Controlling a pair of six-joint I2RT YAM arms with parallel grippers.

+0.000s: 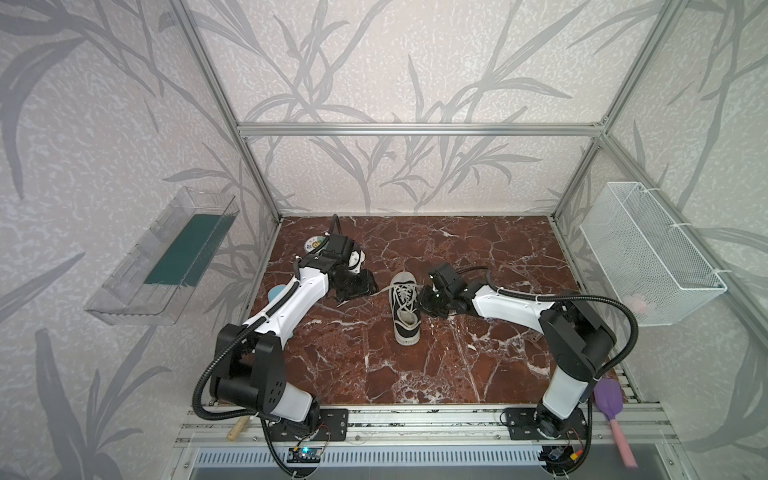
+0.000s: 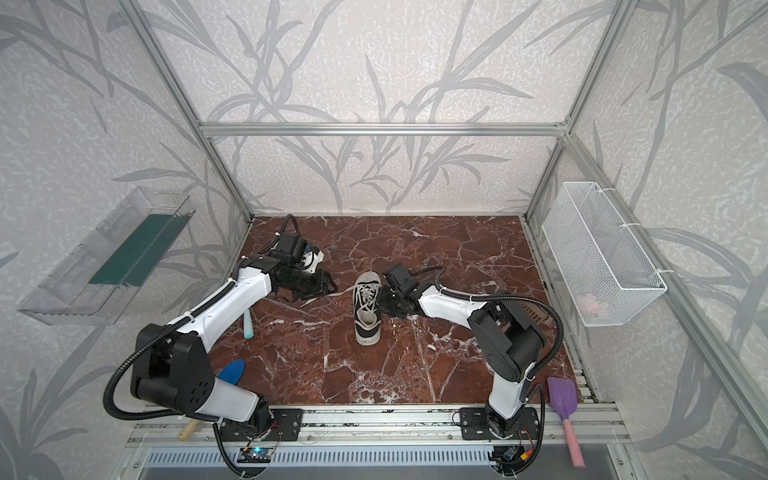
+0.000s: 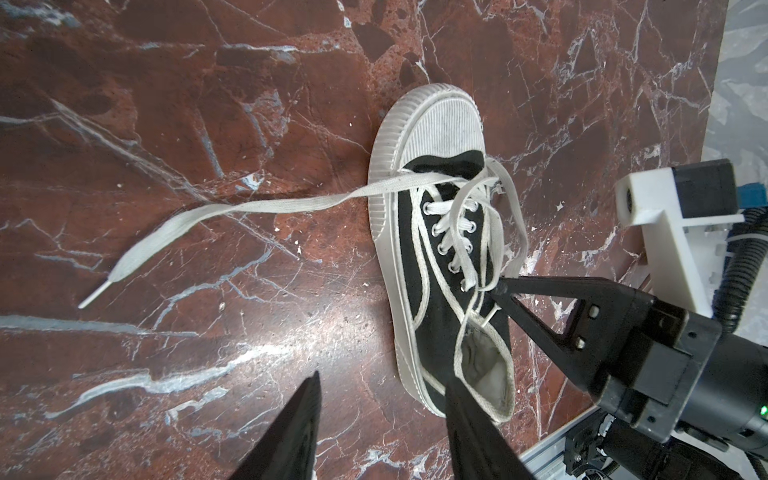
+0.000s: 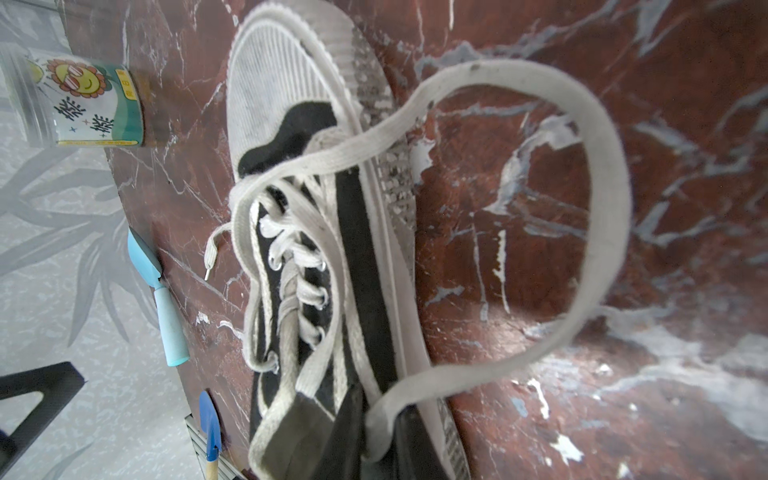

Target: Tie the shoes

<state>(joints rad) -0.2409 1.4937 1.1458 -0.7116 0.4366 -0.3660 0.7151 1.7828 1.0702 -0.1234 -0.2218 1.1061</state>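
Note:
The shoe is a black canvas sneaker with a white sole and toe cap, standing mid-table with its toe toward the back. My right gripper is at the shoe's right side, near the collar, part open around a white lace that arches out in a wide loop. In the left wrist view its fingertips are around that lace beside the eyelets. The other lace end trails loose over the marble to the shoe's left. My left gripper hovers left of the shoe, open and empty.
A printed cup stands at the back left. A light blue tool and a blue spatula lie under the left arm. A purple scoop lies front right. A wire basket and a clear tray hang on the side walls.

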